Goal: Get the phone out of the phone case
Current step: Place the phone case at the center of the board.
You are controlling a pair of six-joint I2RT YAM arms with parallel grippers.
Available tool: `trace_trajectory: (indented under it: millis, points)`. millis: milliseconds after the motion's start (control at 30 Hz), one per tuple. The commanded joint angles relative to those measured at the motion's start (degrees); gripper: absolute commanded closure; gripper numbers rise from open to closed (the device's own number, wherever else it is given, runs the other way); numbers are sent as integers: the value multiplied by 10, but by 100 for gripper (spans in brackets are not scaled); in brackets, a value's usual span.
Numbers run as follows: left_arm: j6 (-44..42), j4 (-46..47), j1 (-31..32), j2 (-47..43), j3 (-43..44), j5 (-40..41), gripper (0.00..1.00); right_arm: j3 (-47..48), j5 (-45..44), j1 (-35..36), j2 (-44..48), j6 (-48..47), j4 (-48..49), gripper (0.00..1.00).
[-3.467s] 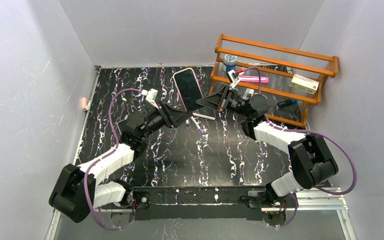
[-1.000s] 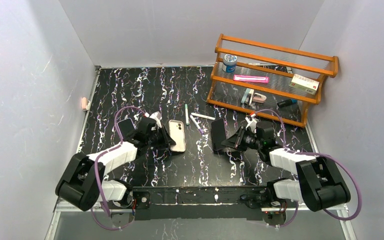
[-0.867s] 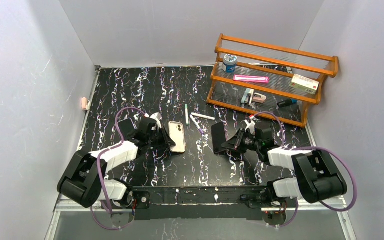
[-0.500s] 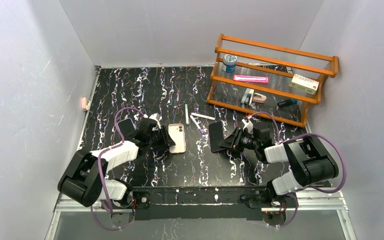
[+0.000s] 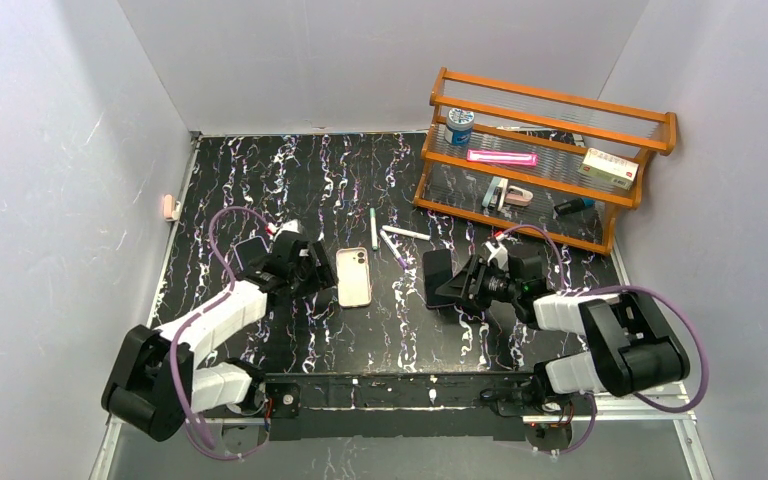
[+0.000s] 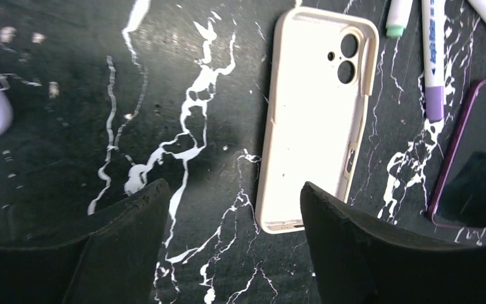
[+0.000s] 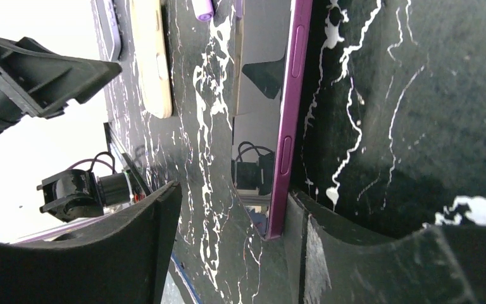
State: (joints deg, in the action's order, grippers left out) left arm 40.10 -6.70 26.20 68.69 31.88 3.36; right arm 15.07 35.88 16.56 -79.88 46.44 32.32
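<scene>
"Since L gripper (image 6: pixel 233 197) has jaws apart, what's btwn them?"
"Bare table (image 6: pixel 69 95), just short of the phone case (image 6: pixel 310 120). Case lies flat, empty, edges free all round."
"R gripper (image 7: pixel 237 196)?"
"Spread wide too. Phone (image 7: pixel 262 126) end sits btwn its fingers, purple edge by one, right of case w/ open room btwn. Pens (image 6: pixel 433 57) beyond case."

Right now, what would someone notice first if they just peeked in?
The empty cream phone case lies in the middle of the black marbled table, with the purple-edged phone just right of it, straddled by the open right gripper. At the back right stands an orange wooden rack holding small items.
</scene>
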Motion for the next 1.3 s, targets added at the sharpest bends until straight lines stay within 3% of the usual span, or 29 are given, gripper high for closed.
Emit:
trace_trajectory:
  millis: [0, 33, 67, 167, 467, 1000, 1267]
  points:
    - [3, -97, -4, -36, 38, 90, 20, 15, -15, -1, 50, -44, -103, 33]
    - [5, -113, -4, -41, 46, 112, 6, 19, -24, -1, 59, -54, -121, 31]
    - [7, -125, -4, -45, 51, 121, 2, 23, -31, -1, 66, -62, -141, 29]
    - [1, -149, -4, -54, 63, 146, 2, 37, -44, 0, 71, -86, -181, 25]
    - [-20, -202, -7, -36, 111, 176, 2, 84, -35, 15, 10, -94, -151, 25]
    - [-53, -242, -9, -67, 154, 234, 2, 170, -143, 63, -26, -158, -301, 23]
    - [-51, -251, -10, -92, 150, 258, 2, 184, -196, 109, -26, -150, -353, 17]
